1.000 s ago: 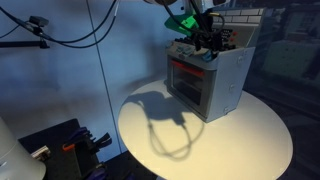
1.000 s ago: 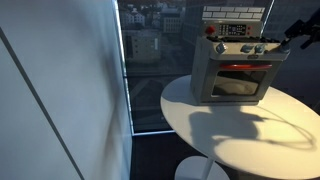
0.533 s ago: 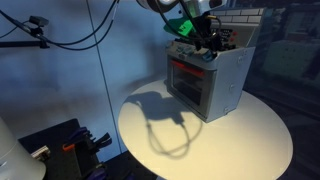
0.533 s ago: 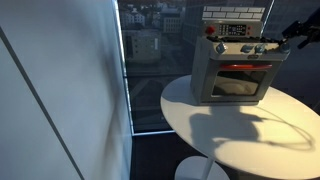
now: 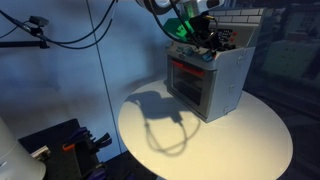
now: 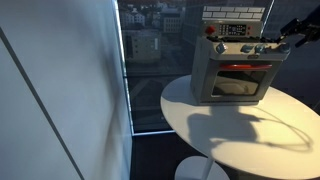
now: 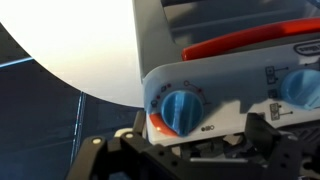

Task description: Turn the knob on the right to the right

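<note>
A toy oven [image 5: 205, 82] stands on a round white table and shows in both exterior views [image 6: 235, 75]. Its control panel carries blue knobs. In the wrist view one blue knob [image 7: 182, 108] sits on the white panel with a red mark beside it, and a second blue knob [image 7: 305, 88] is at the frame's edge. My gripper [image 7: 200, 148] is open, its dark fingers spread just in front of the first knob without closing on it. In the exterior views the gripper [image 5: 205, 42] [image 6: 283, 40] hovers at the oven's upper front corner by the knob row [image 6: 262, 47].
The round white table [image 5: 235, 150] [image 6: 250, 145] has free surface in front of the oven. A red door handle [image 7: 240, 42] runs above the panel in the wrist view. A window and wall [image 6: 70, 90] stand beside the table. Cables [image 5: 70, 30] hang behind.
The gripper has edged slightly towards the oven's knob panel. The oven has not moved.
</note>
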You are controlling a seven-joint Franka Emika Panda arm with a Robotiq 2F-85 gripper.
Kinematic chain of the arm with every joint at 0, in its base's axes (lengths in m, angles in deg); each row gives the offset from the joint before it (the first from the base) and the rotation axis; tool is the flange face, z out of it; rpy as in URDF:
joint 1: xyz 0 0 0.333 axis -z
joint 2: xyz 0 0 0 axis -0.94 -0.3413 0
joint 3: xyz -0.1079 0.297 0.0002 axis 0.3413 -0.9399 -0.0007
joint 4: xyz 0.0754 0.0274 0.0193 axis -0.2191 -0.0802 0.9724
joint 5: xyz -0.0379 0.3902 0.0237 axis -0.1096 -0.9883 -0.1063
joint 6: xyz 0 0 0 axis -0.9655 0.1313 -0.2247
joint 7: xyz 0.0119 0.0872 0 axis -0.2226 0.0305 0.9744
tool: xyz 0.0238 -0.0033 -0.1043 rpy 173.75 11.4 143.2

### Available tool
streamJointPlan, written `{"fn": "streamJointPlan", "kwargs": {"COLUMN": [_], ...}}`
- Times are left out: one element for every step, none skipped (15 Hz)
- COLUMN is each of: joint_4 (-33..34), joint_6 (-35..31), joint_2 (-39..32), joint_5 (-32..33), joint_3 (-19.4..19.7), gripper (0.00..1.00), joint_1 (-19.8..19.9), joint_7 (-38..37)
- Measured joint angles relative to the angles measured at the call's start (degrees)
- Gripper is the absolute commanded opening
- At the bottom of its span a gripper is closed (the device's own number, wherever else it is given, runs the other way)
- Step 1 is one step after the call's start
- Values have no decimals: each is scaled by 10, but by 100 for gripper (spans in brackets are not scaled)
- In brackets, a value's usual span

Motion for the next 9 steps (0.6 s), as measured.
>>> {"fn": "streamJointPlan", "kwargs": {"joint_4": [0,0,0,0,0,0,0,0,0], "joint_6": [0,0,0,0,0,0,0,0,0], "joint_2": [1,1,2,2,2,2,2,2,2], "joint_5": [-6,-11,-16,-20,-24,-28,-32,-35,-40], "joint_3": [-1,-2,-2,-3,-3,-3,-3,-3,-4], "gripper": [100,100,100,100,100,100,100,100,100], "joint_1": [0,0,0,0,0,0,0,0,0], "joint_7": [1,3,4,4,4,5,5,5,7]}}
